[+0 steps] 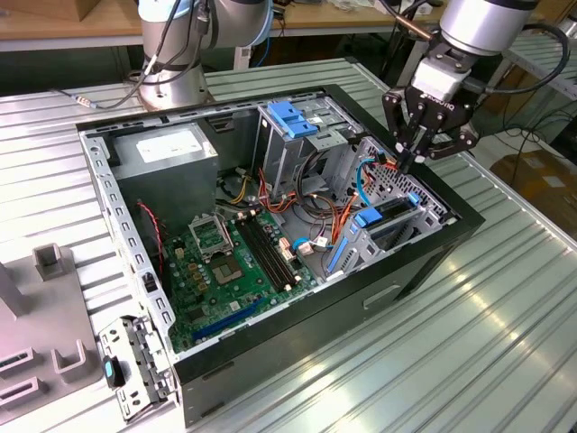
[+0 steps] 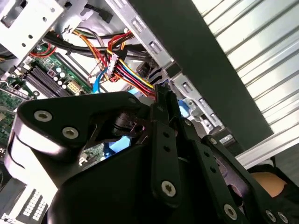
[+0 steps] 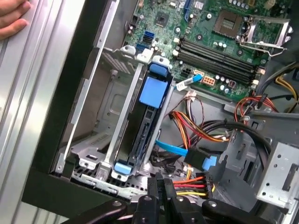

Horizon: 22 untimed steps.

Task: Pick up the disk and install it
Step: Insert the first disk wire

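Disk (image 3: 140, 140) sits on edge in its cage (image 3: 105, 154), blue rails top & bottom, just below my gripper (image 1: 407, 164). Looks seated, so I judge we're at the install's tail end; next move is to bring the held cable's connector to the disk. Fingers (image 3: 161, 186) pinched together, holding the power cable by its wires.

Exterior view high, oblique over the open computer case (image 1: 270, 225); both wrist views close inside it.

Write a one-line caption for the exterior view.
Gripper poised at the open computer case, above the disk seated in its drive cage.
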Motion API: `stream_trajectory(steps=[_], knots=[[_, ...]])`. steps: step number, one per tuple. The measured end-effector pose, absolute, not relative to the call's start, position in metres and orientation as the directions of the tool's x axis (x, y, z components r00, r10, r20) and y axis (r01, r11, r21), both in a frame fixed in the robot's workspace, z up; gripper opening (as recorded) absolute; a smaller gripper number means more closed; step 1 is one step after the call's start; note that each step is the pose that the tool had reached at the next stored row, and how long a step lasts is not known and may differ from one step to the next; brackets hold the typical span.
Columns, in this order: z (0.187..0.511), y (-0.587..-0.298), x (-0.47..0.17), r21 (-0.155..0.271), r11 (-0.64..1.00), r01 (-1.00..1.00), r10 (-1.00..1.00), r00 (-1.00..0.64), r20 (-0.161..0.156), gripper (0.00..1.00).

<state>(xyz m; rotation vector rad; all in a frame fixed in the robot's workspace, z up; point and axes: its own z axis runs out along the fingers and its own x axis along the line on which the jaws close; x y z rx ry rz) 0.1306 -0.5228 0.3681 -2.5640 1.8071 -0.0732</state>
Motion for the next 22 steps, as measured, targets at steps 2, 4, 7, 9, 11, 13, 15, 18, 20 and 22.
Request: stream_trajectory(steps=[2,4,7,9,11,13,15,18,20,22], knots=[[0.368,-0.523,0.130,-0.030,-0.308,-0.951,-0.951,0.307,0.036,0.17],[0.367,-0.523,0.130,-0.030,-0.275,-0.961,-0.961,0.273,0.036,0.17],[0.367,-0.523,0.130,-0.030,-0.221,-0.975,-0.975,0.220,0.036,0.17],[0.366,-0.523,0.130,-0.030,-0.185,-0.982,-0.982,0.183,0.036,0.17],[0.366,-0.523,0.130,-0.030,-0.148,-0.989,-0.989,0.147,0.036,0.17],[0.365,-0.523,0.130,-0.030,-0.128,-0.991,-0.991,0.127,0.036,0.17],[0.365,-0.523,0.130,-0.030,-0.103,-0.994,-0.994,0.102,0.036,0.17],[0.365,-0.523,0.129,-0.030,-0.061,-0.998,-0.998,0.059,0.036,0.17],[0.365,-0.523,0.127,-0.030,-0.053,-0.998,-0.998,0.051,0.036,0.17],[0.363,-0.539,0.123,-0.030,-0.025,-0.999,-0.999,0.024,0.036,0.17]])
